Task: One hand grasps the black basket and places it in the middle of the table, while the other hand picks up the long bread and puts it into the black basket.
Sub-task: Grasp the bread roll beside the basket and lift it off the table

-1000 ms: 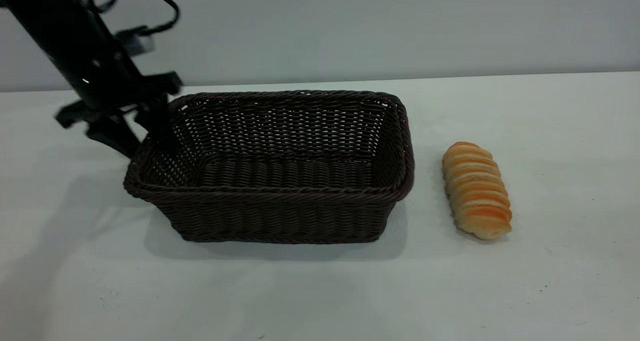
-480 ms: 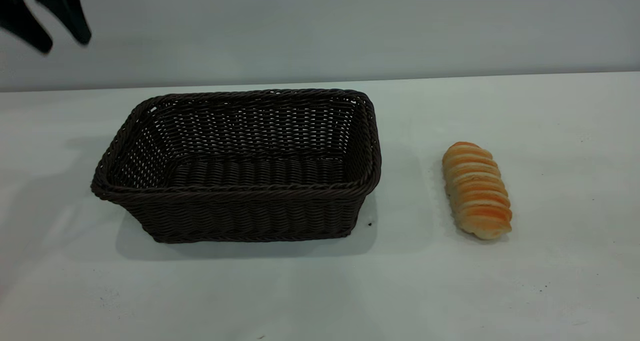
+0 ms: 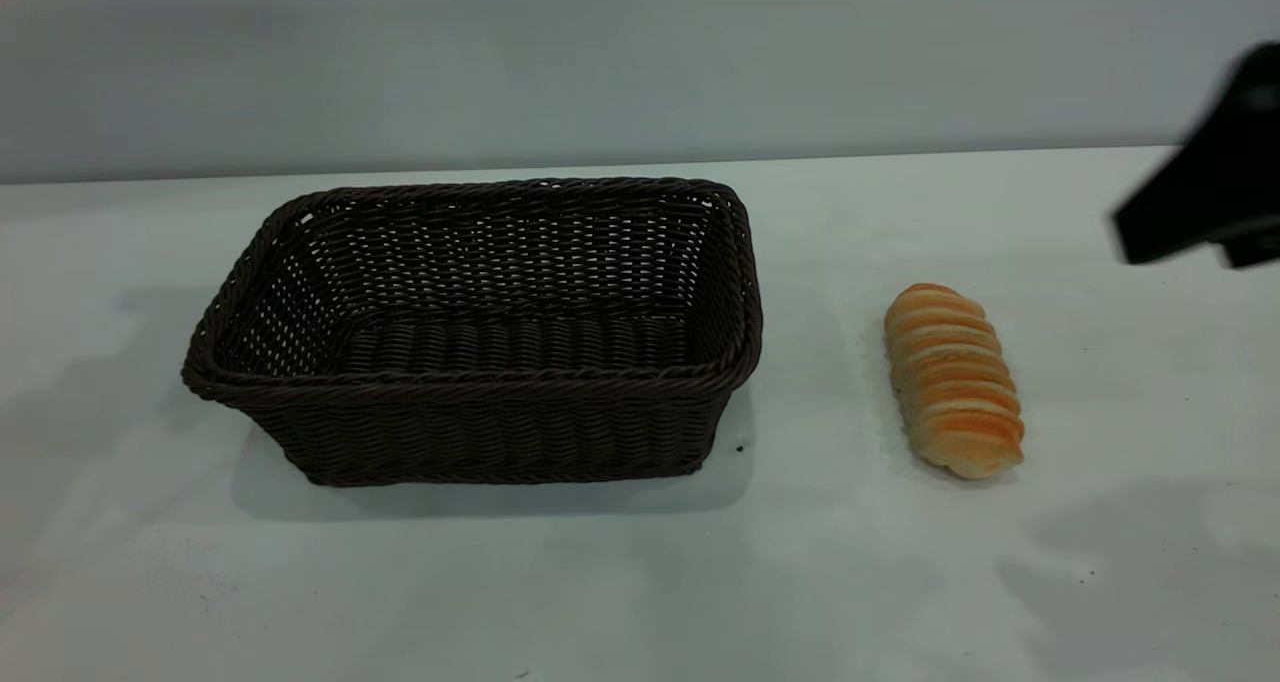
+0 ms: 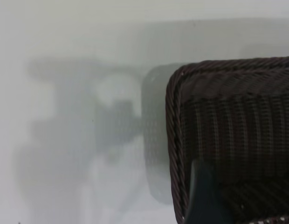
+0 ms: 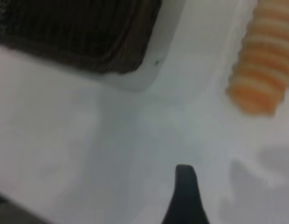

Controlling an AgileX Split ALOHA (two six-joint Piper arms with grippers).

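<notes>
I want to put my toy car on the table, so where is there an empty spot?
The wide strip of white table in front of the black basket and the long bread is bare. The gap between basket and bread is free but narrow. Inside the basket is empty too. Avoid the far right: the right tool hangs above that corner.

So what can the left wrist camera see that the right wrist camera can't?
Only the left wrist view shows the black basket's braided rim corner and the inside of its weave, with a dark arm shadow on the table beside it. Only the right wrist view shows the long bread lying on the table, apart from the basket. Both show part of the basket, the white table, and one dark fingertip at the frame's edge.
</notes>
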